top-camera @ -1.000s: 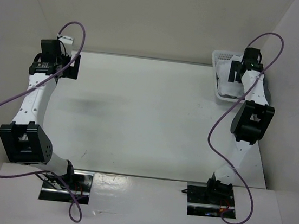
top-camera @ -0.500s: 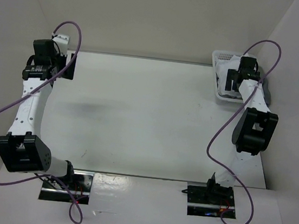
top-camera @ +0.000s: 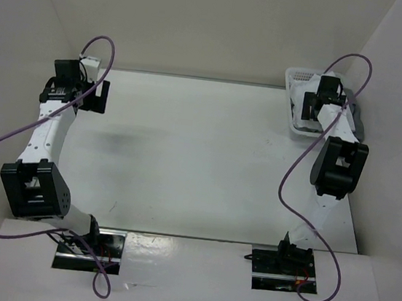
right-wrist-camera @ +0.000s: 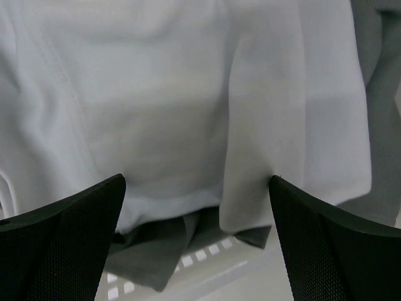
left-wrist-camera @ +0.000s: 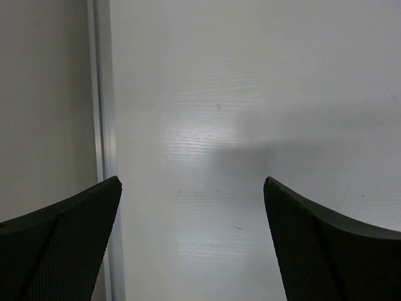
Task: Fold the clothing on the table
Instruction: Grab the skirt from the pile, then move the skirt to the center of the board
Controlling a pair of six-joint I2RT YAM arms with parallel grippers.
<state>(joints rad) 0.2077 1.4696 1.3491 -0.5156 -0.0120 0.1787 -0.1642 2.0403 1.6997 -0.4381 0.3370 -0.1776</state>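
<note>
The clothing (right-wrist-camera: pixel 175 106), plain white and softly creased, lies bunched in the white perforated basket (top-camera: pixel 298 78) at the table's far right corner; a bit of it shows there (top-camera: pixel 303 123). My right gripper (top-camera: pixel 311 105) hangs just above it, open, its fingers either side of a hanging fold (right-wrist-camera: pixel 197 179). My left gripper (top-camera: pixel 99 95) is open over the bare table (top-camera: pixel 200 158) near its far left edge, nothing between its fingers (left-wrist-camera: pixel 193 182).
A dark grey garment (right-wrist-camera: pixel 156 251) lies under the white cloth in the basket and hangs over its right side (top-camera: pixel 360 126). A thin metal rail (left-wrist-camera: pixel 103 113) runs along the table's far edge. White walls close in the back and sides.
The left arm swung out to the left, then came back a little to the right. The right gripper sank slightly toward the basket. Both grippers stayed open.
</note>
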